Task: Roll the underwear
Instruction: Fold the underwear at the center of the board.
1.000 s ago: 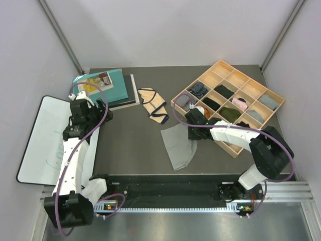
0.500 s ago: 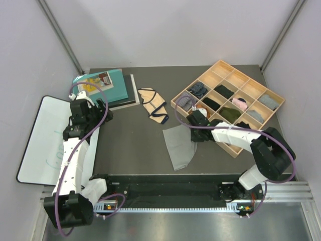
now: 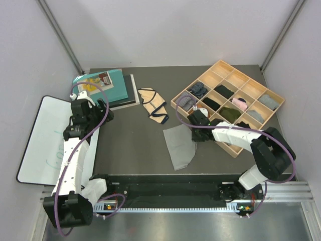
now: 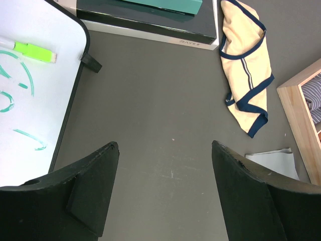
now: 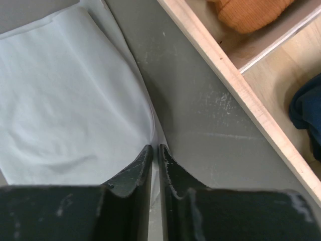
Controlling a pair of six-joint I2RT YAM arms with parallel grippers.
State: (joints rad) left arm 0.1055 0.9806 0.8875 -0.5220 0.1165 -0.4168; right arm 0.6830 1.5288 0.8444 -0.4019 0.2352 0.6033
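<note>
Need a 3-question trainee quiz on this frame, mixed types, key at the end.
1. Fill in: the beige briefs lie between the books and the wooden ____.
2. True or false: the left gripper is open and empty.
3. The right gripper is shut on: A) beige briefs B) grey briefs C) nothing.
Key: 1 tray; 2 true; 3 B.

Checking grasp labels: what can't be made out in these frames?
- Right wrist: whether the shut jaws pinch the grey underwear; the fingertips cover its edge.
- Top: its right edge and the tray's nearest cells, under the right arm.
- Left wrist: all but one corner of it, behind that camera's own finger and the frame edge.
</note>
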